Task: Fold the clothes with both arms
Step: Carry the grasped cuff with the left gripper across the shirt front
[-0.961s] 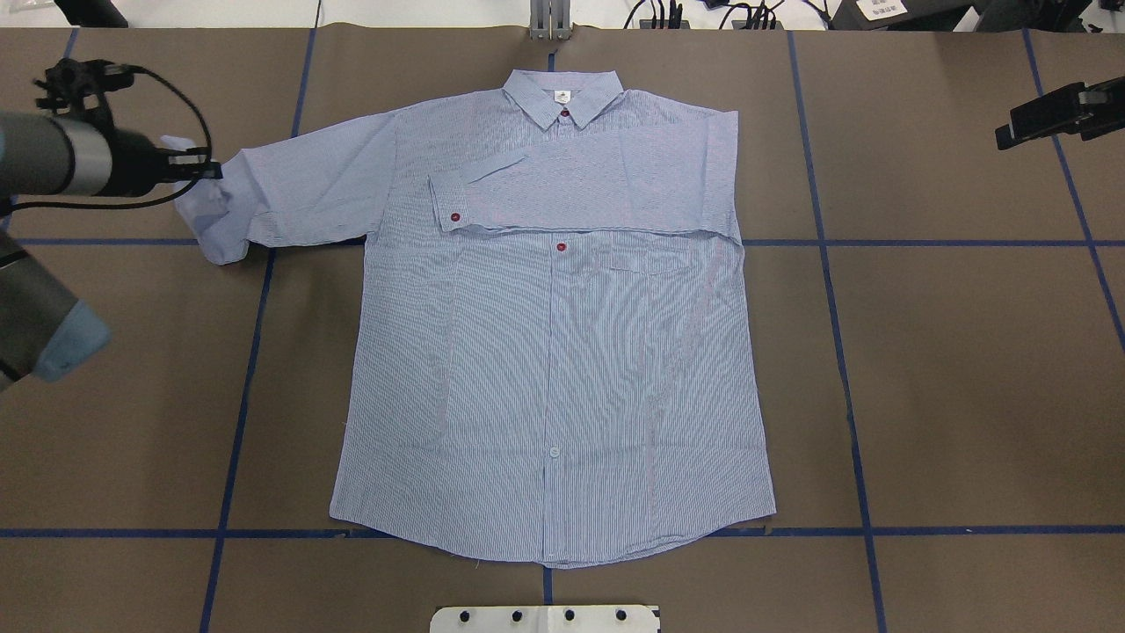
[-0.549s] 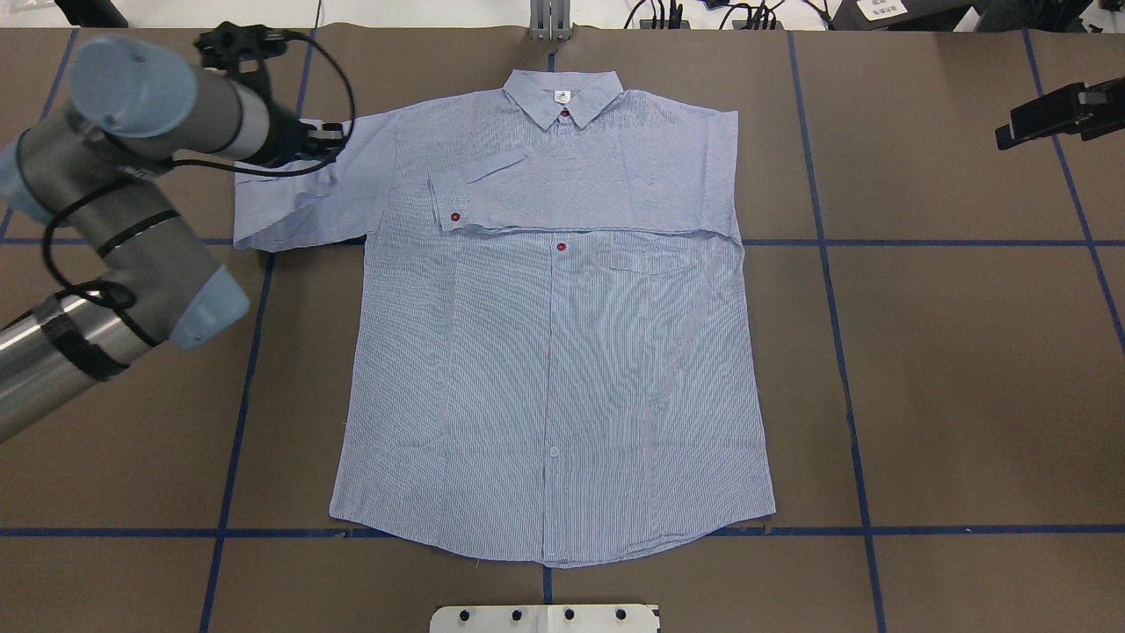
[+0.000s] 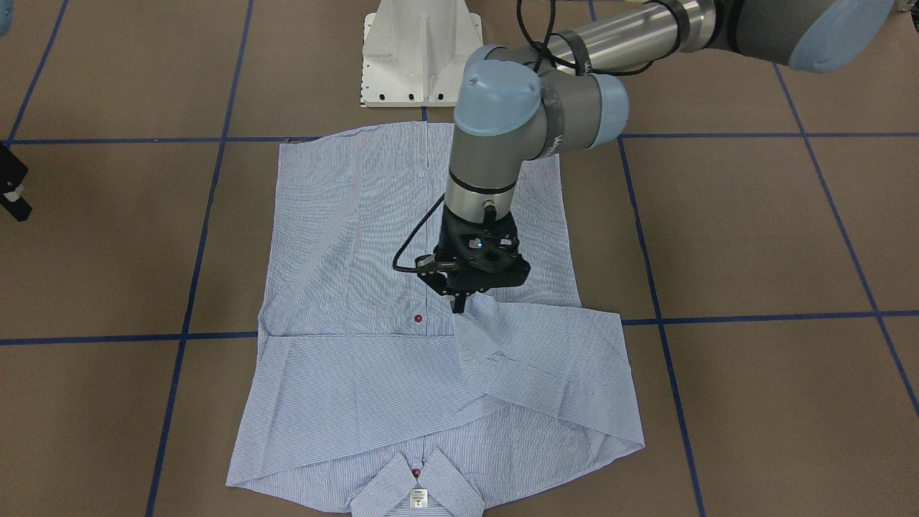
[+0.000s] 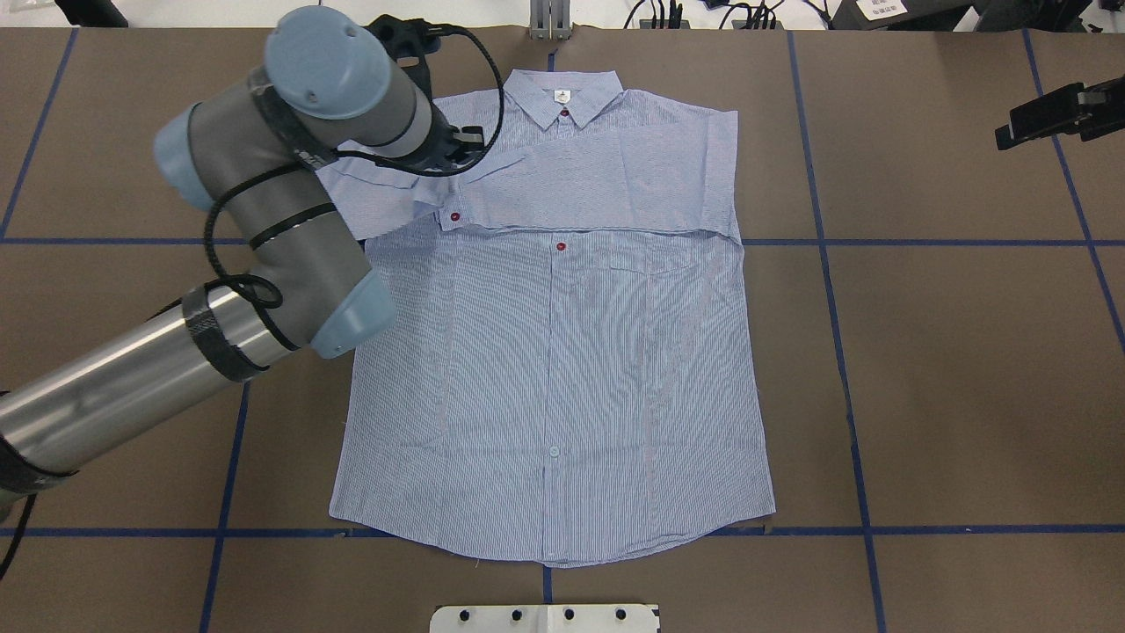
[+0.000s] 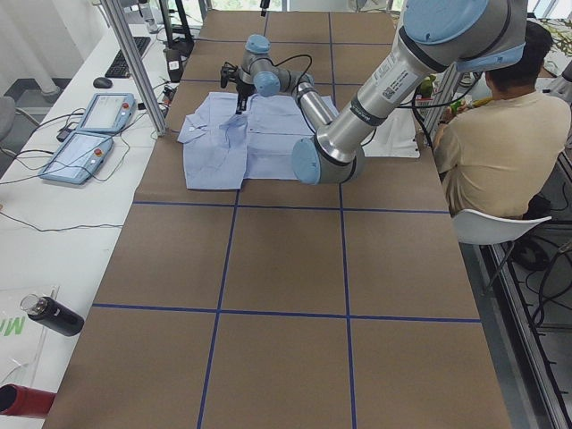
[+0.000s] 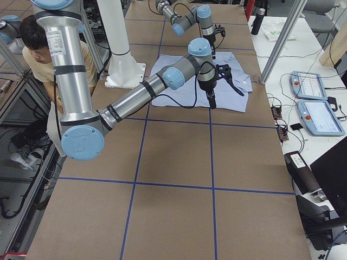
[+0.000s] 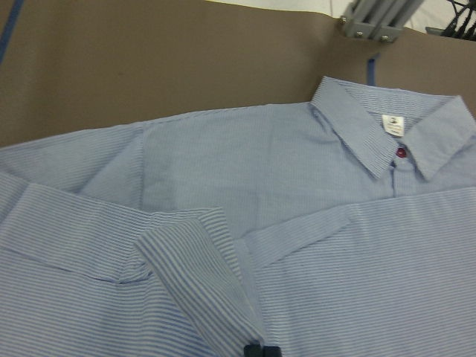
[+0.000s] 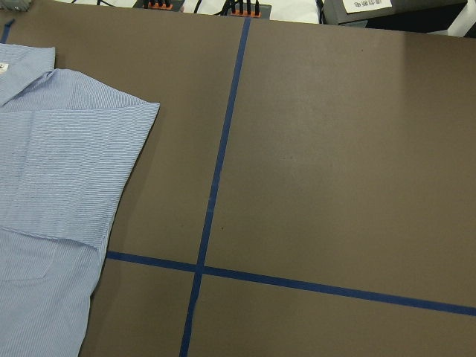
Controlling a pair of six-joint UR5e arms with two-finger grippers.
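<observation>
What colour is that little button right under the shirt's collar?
Dark red. The collar button shows best in the left wrist view, just below the white label.

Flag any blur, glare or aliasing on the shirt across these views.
Overhead: pinkish moiré over the shirt stripes, otherwise sharp. Left wrist: soft focus, stripes resolved. Front-facing: even light, left gripper crisp, no glare. Right wrist: faint sheen on the table.

Here's the left arm (image 3: 482, 169): grey joints, pale blue caps (image 3: 499, 82), silver tube (image 3: 632, 32) with a black band (image 3: 691, 16). A black cable (image 3: 395, 264) loops to the black gripper (image 3: 458, 307), tiny blue light (image 3: 479, 244) glowing.
</observation>
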